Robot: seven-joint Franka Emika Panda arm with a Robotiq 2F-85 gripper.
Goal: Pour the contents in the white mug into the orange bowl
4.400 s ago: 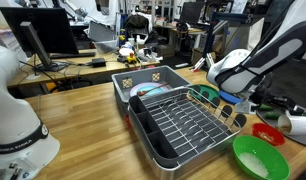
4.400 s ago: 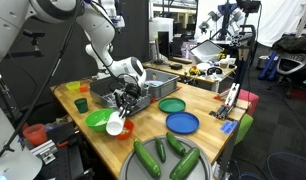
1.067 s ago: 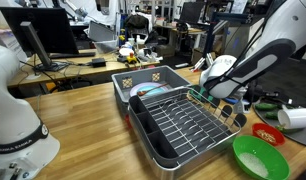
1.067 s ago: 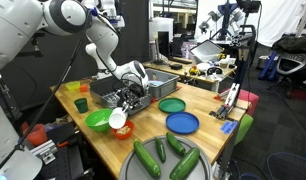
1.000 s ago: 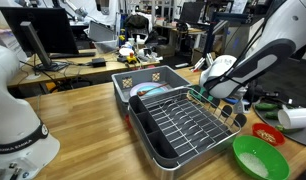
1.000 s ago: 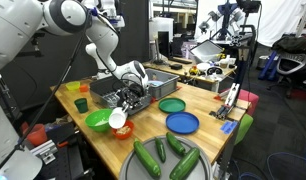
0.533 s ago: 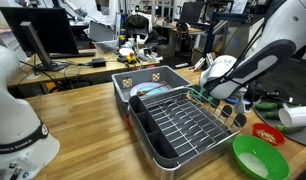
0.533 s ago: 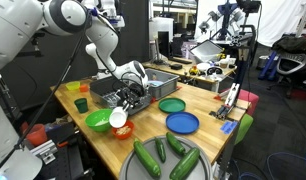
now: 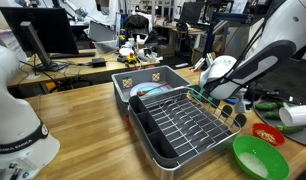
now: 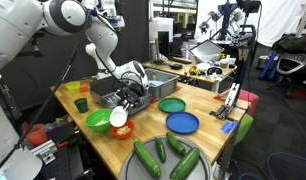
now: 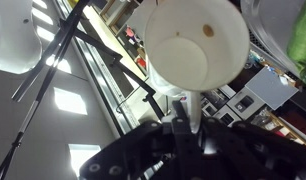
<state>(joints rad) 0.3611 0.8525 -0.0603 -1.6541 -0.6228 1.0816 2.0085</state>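
My gripper is shut on the white mug and holds it tipped on its side just above the orange bowl. In an exterior view the mug lies horizontal at the right edge, over the orange bowl. In the wrist view the mug's open mouth faces the camera; the inside looks pale with one small brown spot. The fingers clamp its handle. I cannot make out the pale bits in the bowl.
A large green bowl sits next to the orange bowl. A dish rack stands behind them. A blue plate, a green plate and several cucumbers lie nearby.
Compared with 4.4 s ago, the arm and mug have risen a little above the orange bowl. Over the last second they have risen slightly.
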